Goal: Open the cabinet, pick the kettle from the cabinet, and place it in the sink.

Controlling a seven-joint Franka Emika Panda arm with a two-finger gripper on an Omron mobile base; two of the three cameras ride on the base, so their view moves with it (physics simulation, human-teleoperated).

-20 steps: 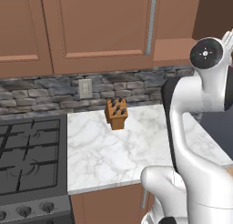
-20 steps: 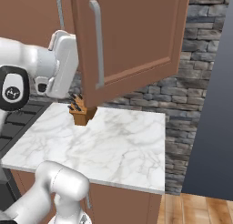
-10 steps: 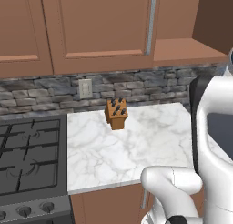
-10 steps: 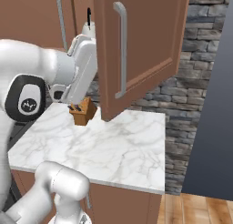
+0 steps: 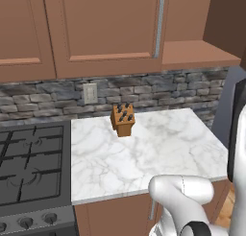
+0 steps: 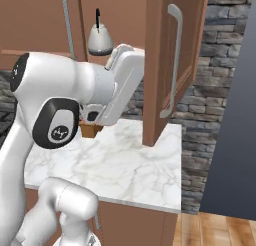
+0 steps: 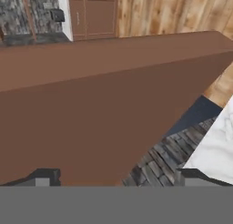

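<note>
The wall cabinet's right door (image 6: 159,65) stands swung wide, almost edge-on, its long silver bar handle (image 6: 174,60) facing right. Inside on the shelf sits the silver-grey kettle (image 6: 100,40) with its thin black handle upright. My white arm (image 6: 100,90) reaches up just below and in front of the kettle. In the hand view my gripper (image 7: 119,178) is open, fingertips (image 7: 43,175) far apart, with a flat brown cabinet panel (image 7: 91,114) close ahead and nothing between them. The open cabinet's bare shelf (image 5: 197,53) shows at upper right. The sink is out of view.
A wooden knife block (image 5: 122,119) stands at the back of the marble counter (image 5: 144,153). A gas stove (image 5: 29,163) lies to the left. Closed wall cabinet doors (image 5: 105,29) hang above. The stone backsplash (image 5: 144,93) carries an outlet (image 5: 90,92).
The cabinet door has swung from half open to wide open, uncovering the kettle. My arm has moved right and slightly down with it, and the gripper stayed open.
</note>
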